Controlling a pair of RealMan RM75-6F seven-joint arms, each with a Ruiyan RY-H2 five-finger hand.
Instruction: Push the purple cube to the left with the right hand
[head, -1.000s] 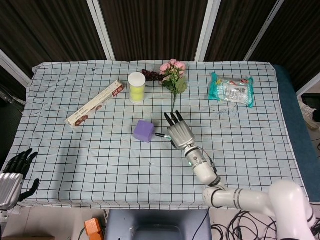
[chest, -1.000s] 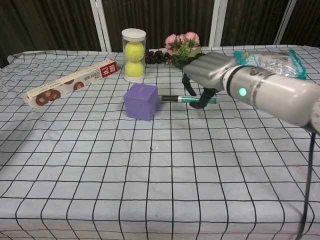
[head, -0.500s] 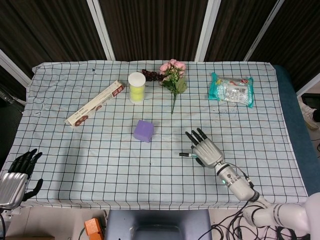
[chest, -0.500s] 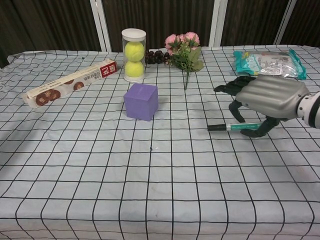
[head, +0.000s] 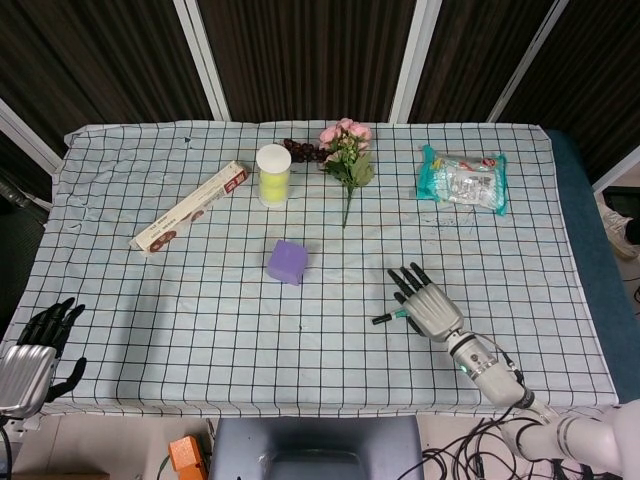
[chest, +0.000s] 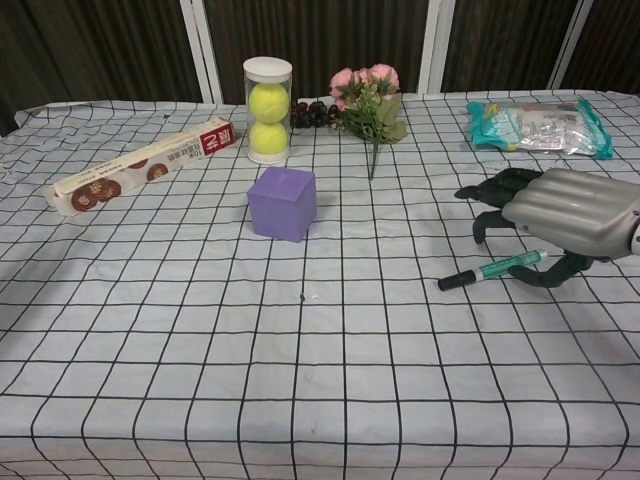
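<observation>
The purple cube (head: 288, 262) (chest: 283, 203) stands on the checked tablecloth near the table's middle, in front of the tennis ball tube. My right hand (head: 427, 306) (chest: 566, 209) hovers low over the cloth well to the right of the cube and nearer the front edge, apart from it. It holds a green and black marker (head: 386, 318) (chest: 489, 270) under its palm, tip pointing left. My left hand (head: 30, 356) hangs off the table's front left corner, fingers apart and empty; the chest view does not show it.
A clear tube of tennis balls (chest: 268, 96) stands behind the cube. A long biscuit box (chest: 140, 165) lies at the back left. Pink flowers (chest: 368, 102) and dark grapes (chest: 312, 112) lie at the back middle, a snack bag (chest: 538, 125) at the back right.
My right hand has drawn back from beside the cube to the right and toward the front edge, carrying the marker. The cube has not moved.
</observation>
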